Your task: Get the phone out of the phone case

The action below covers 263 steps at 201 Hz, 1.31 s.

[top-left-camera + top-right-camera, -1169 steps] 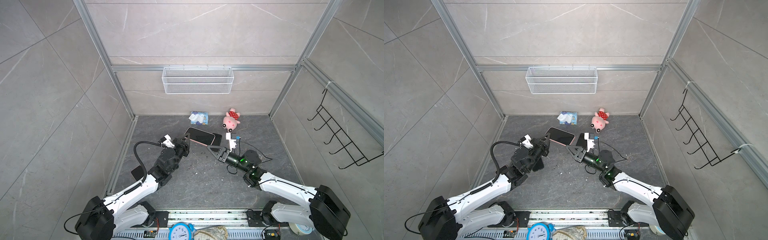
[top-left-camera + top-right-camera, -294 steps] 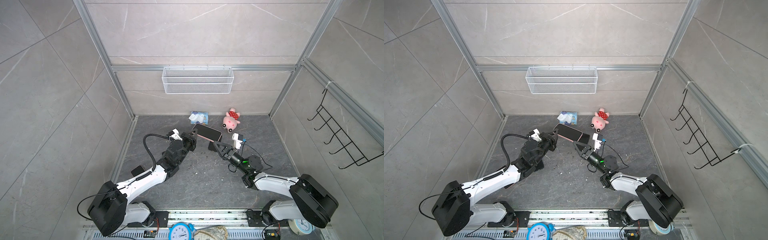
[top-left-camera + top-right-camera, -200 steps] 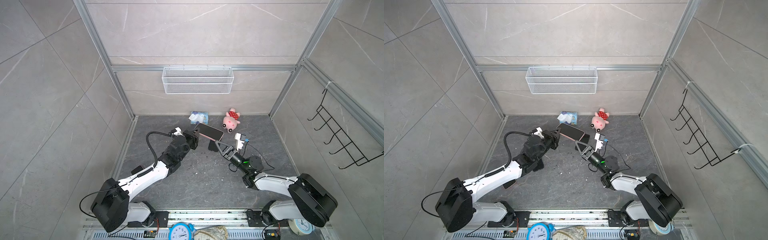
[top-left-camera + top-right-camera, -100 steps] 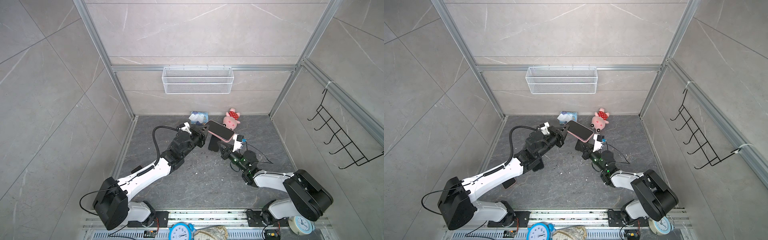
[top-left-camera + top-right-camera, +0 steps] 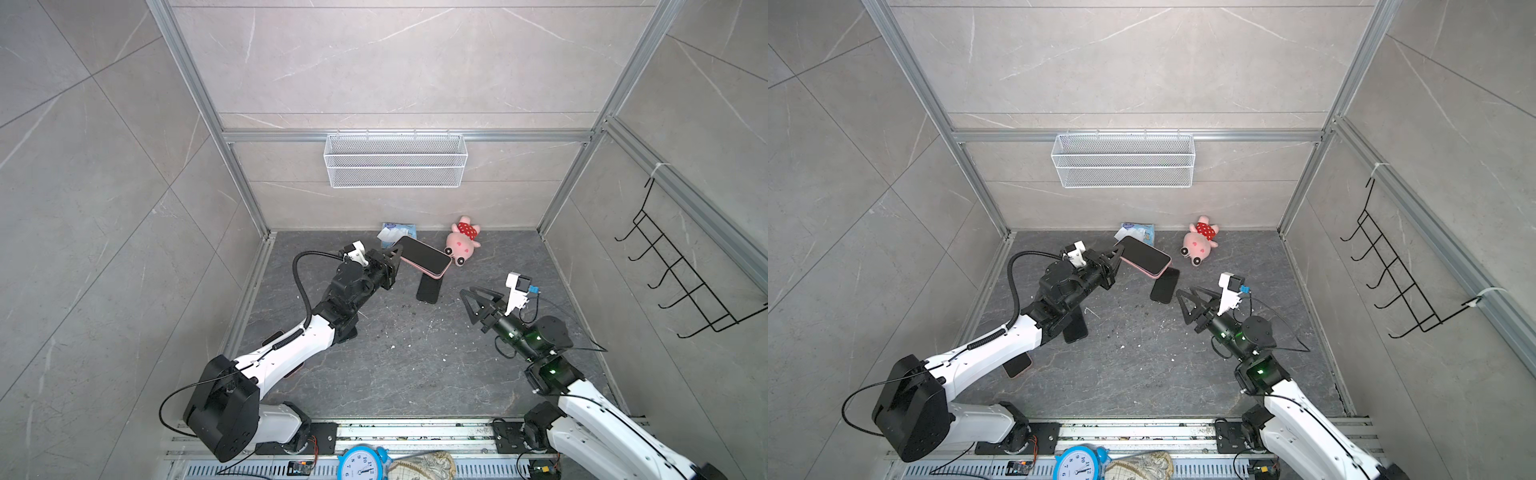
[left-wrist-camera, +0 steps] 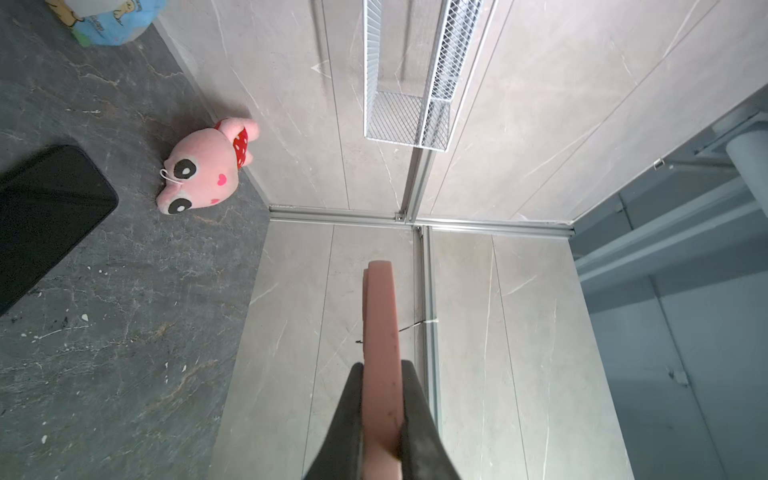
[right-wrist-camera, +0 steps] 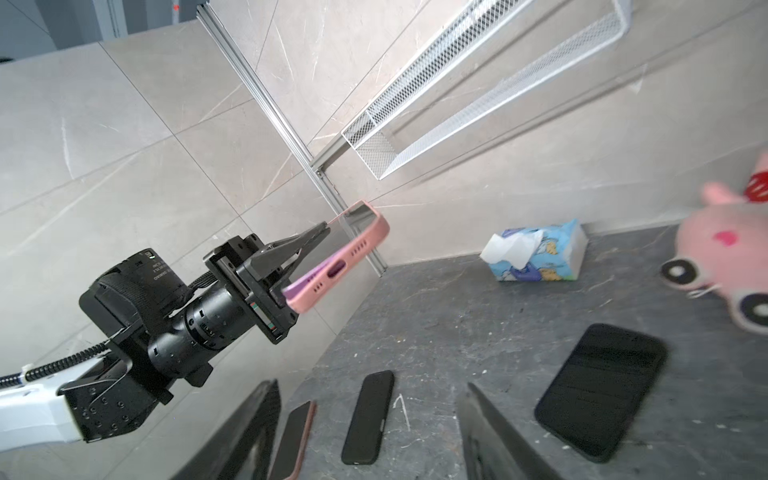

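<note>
The phone (image 5: 422,254), dark screen up, sits inside the pink phone case (image 5: 437,274) and is held in the air, tilted, near the back of the floor. My left gripper (image 5: 397,254) is shut on the case's left end; in the left wrist view the case (image 6: 380,316) runs edge-on between the left gripper's (image 6: 382,374) jaws. The right wrist view shows the case (image 7: 345,253) with its port end free. My right gripper (image 5: 478,296) hangs open and empty to the right of the case, apart from it; its jaws frame the right wrist view.
Loose phones lie on the dark floor: a black one (image 5: 428,289) under the held case, another (image 5: 1075,328) beside the left arm, a pink-edged one (image 5: 1017,365). A pink plush toy (image 5: 461,245) and a tissue pack (image 5: 397,230) sit at the back wall, a wire basket (image 5: 395,160) above.
The right gripper, shut at the case's right end half a second ago, has opened and drawn back to the right and forward. The left gripper still holds the raised case.
</note>
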### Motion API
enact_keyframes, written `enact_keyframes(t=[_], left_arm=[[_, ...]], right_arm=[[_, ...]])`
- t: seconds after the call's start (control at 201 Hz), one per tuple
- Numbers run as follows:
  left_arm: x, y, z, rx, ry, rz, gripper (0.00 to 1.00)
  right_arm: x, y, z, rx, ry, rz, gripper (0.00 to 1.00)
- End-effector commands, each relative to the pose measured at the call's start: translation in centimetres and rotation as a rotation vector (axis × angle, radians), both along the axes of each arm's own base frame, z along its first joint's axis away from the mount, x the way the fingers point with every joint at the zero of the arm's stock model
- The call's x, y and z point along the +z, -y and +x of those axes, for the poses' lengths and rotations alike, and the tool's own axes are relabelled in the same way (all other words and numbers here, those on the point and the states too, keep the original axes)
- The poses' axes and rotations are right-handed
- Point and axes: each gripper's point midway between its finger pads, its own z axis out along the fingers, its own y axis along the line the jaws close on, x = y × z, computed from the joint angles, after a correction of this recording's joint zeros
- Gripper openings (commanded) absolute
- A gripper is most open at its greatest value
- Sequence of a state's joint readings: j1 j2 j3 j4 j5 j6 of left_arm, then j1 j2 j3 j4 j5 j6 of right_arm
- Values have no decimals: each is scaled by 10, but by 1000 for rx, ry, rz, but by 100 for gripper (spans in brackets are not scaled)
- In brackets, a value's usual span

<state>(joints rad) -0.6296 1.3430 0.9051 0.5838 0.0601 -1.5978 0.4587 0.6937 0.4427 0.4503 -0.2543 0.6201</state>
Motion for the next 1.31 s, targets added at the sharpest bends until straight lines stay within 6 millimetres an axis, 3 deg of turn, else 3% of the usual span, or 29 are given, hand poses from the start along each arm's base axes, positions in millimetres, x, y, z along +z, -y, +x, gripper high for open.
enact_keyframes(t=[0.0,0.055,0.144,0.244,0.344,0.438,0.628,0.932,1.086,1.305], left_arm=[[72,-1,-32,-183,329,54,0],[75,5,-42,-297,416,137,0],[85,16,-69,-493,616,241,0],[77,23,-98,-666,760,371,0],[72,20,-116,-758,878,491,0],[82,20,-127,-815,961,501,0],[97,21,-138,-863,1094,445,0],[100,29,-145,-890,1174,398,0],[102,34,-145,-894,1192,390,0],[99,36,-145,-898,1185,389,0]], right_arm=[[-22,15,-15,-38,-182,-164,79],[-13,17,-22,-28,-201,-205,83],[1,-1,-37,116,-210,-293,83],[10,-17,-52,274,-186,-401,80],[16,-21,-64,356,-153,-486,78],[17,-31,-75,465,-111,-509,77],[6,-42,-77,564,-68,-552,76],[2,-70,-76,661,54,-571,71],[-5,-84,-76,704,71,-622,63],[-3,-85,-69,671,95,-632,49]])
